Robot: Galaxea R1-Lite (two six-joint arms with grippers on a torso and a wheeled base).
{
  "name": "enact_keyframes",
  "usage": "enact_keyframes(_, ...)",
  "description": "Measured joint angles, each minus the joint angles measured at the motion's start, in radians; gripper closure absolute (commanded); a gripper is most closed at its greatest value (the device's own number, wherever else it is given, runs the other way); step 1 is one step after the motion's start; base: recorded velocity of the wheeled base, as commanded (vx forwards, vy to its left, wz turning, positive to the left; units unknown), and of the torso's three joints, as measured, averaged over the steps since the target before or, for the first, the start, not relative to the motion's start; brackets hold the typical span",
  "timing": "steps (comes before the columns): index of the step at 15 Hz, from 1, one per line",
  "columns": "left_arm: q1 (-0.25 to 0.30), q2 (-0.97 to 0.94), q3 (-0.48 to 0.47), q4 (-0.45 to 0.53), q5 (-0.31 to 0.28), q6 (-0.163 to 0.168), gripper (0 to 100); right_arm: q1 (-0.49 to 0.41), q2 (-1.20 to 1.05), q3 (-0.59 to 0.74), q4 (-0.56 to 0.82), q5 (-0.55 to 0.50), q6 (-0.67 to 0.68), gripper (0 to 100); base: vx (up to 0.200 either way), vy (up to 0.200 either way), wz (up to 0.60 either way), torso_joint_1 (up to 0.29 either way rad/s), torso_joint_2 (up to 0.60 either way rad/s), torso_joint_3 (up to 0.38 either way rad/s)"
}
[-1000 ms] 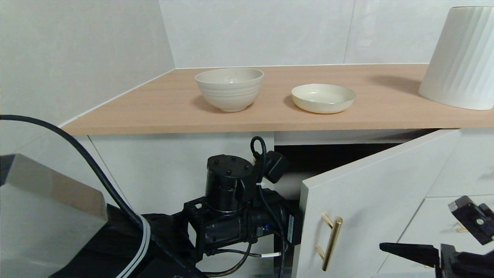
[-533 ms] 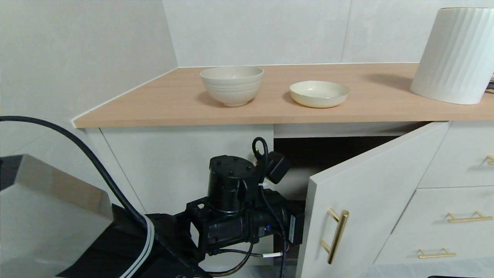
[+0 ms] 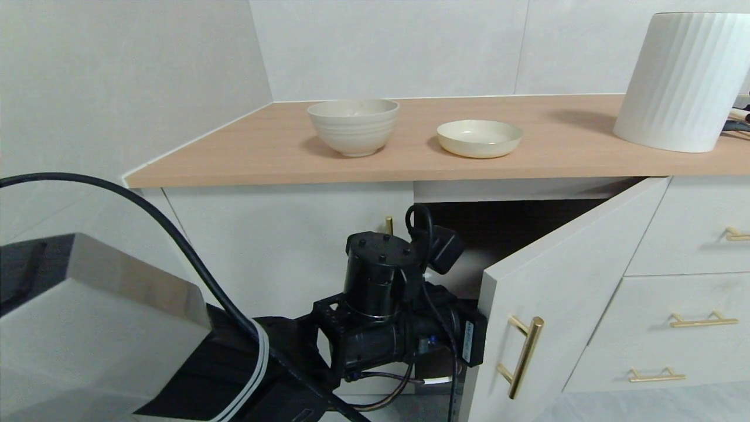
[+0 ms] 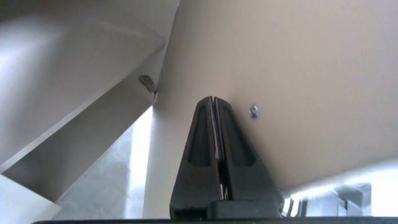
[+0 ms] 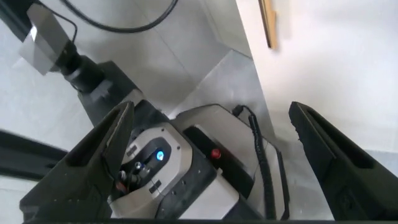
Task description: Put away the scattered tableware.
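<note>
- Here's the wooden countertop (image 3: 263, 158), a broad, matte, tan slab that runs into the tiled corner and carries all the tableware.
- Below it the white cabinet door (image 3: 562, 293) stands partly open, flat and smooth, with a dark opening behind it.
- A tall white ribbed container (image 3: 679, 82), tapered and fluted, sits on the counter at the far right.
- The left arm (image 3: 381, 316) sits low in front of the cabinet; its black cylindrical wrist points up and its forearm reaches towards the gap beside the door.
- The bowl (image 3: 353, 126) is deep, round and cream, with faint rings on its side. It stands upright on the counter, left of centre.
- Near it on the right, and apart from it, lies a shallow glossy cream dish (image 3: 480, 138).
- The left gripper (image 4: 212, 102) has its black fingers pressed together, empty, close to a plain beige panel.
- The right gripper (image 5: 208, 115) has its two dark fingers spread wide and holds nothing.
- A brass bar handle (image 3: 523, 356) is mounted upright on the door.
</note>
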Motion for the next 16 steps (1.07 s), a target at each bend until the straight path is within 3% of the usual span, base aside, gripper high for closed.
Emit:
enact_keyframes(4, -0.015, 0.024, -0.043, 0.003, 0.022, -0.009, 100, 0.0, -0.026, 0.0, 0.002, 0.0, 0.0, 0, -0.2, 0.0, 0.0, 0.007, 0.0, 0.001)
enact_keyframes(7, -0.045, 0.052, -0.09, 0.005, 0.04, -0.039, 100, 0.0, -0.034, 0.003, 0.003, 0.0, 0.0, 0, 0.0, 0.0, 0.0, 0.0, 0.0, 0.0)
enact_keyframes(13, -0.089, 0.109, -0.122, 0.004, 0.055, -0.042, 100, 0.0, -0.052, 0.008, 0.009, 0.02, 0.0, 0, 0.0, 0.0, 0.0, 0.0, 0.0, 0.0)
enact_keyframes(16, -0.126, 0.125, -0.163, 0.016, 0.062, -0.077, 100, 0.0, -0.071, 0.009, 0.021, 0.059, 0.0, 0, 0.0, 0.0, 0.0, 0.0, 0.0, 0.0)
